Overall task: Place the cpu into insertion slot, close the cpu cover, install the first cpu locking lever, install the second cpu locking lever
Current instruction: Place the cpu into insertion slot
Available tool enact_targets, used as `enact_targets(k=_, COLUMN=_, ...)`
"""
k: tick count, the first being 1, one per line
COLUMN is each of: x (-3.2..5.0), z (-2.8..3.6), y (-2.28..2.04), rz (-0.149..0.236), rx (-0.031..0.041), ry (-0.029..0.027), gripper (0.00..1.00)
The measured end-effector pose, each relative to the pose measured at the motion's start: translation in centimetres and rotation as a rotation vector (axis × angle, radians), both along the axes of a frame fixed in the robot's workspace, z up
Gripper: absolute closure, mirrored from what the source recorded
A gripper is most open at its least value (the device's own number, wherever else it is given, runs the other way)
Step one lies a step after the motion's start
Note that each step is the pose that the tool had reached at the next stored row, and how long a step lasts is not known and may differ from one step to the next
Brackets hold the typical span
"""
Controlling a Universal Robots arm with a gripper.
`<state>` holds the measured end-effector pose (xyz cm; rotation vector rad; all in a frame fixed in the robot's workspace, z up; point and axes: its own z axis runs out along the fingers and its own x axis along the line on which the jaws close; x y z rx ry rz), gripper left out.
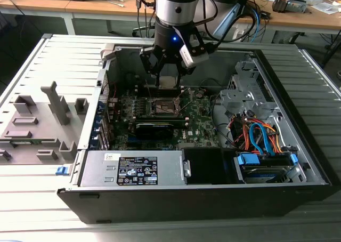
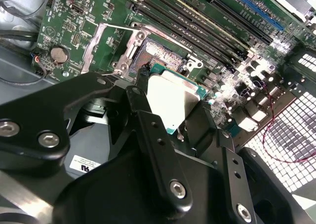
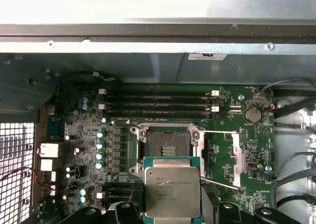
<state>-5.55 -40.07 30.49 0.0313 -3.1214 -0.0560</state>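
The gripper (image 3: 173, 205) has its fingers (image 3: 208, 204) pinching the cpu (image 3: 173, 187) by opposite edges, clear above the insertion slot (image 3: 167, 146) and just short of it. The cpu cover (image 3: 236, 159) stands raised beside the slot. Risk: a descent made offset or tilted would likely seat the chip askew and bend socket contacts.

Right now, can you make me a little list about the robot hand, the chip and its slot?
hand: shut on the cpu, inside the open case
cpu: held above the board, silver top showing, not yet in the slot
slot: empty, dark middle, silvery rim
cover: looks open, beside the slot
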Motion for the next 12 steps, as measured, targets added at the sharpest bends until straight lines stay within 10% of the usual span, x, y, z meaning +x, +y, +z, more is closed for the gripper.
enact_targets(k=12, x=0.00, z=-0.27, y=0.00, rz=0.000, rx=-0.0002, ry=0.0001, gripper=0.46)
